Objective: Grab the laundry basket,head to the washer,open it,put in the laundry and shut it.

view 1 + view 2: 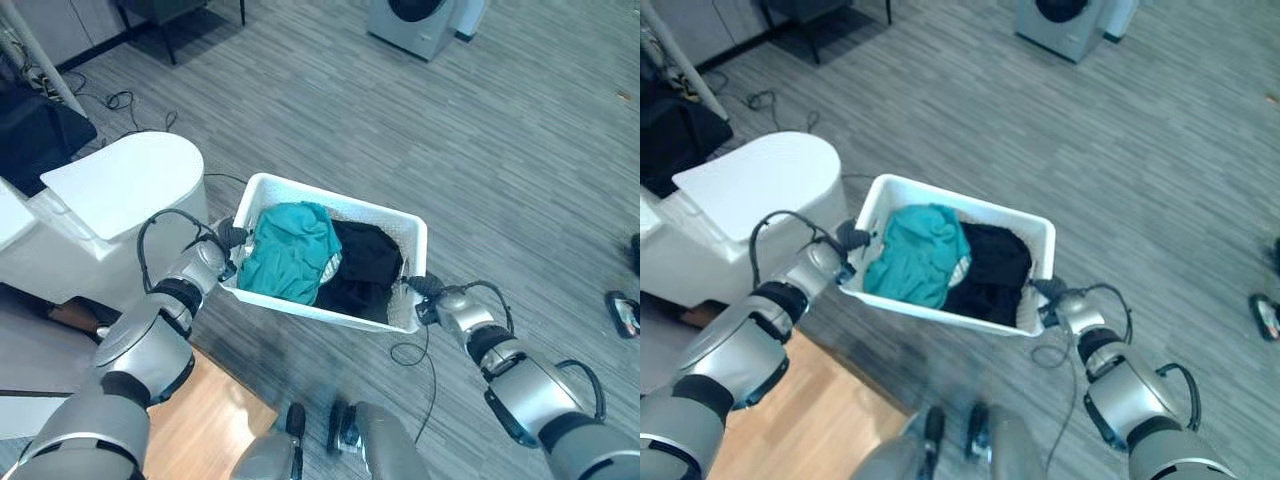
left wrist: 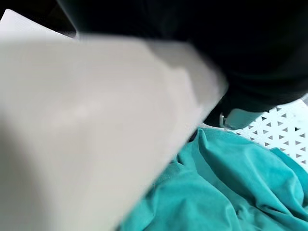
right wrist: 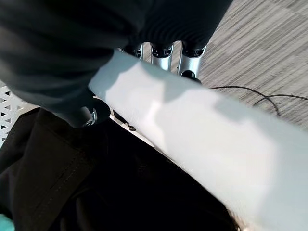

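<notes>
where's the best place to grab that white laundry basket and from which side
Grip the laundry basket by the rim at its two short ends, one hand from each side. It is long and open-topped, with clothes piled inside, so end grips keep it level. The left hand and right hand sit at those ends.

Even, soft indoor light falls from above on the grey floor (image 1: pixel 520 160), with no hard glare, and only a faint smeared shadow lies below the white laundry basket (image 1: pixel 395 215). In the eye views the scene is fairly clear at the middle, but the lower edge is blurred. In the wrist views the basket's rim sits so close that it is a pale, out-of-focus band, the teal cloth (image 2: pixel 231 192) is sharper, and the black garment (image 3: pixel 96 187) is nearly featureless dark.
</notes>
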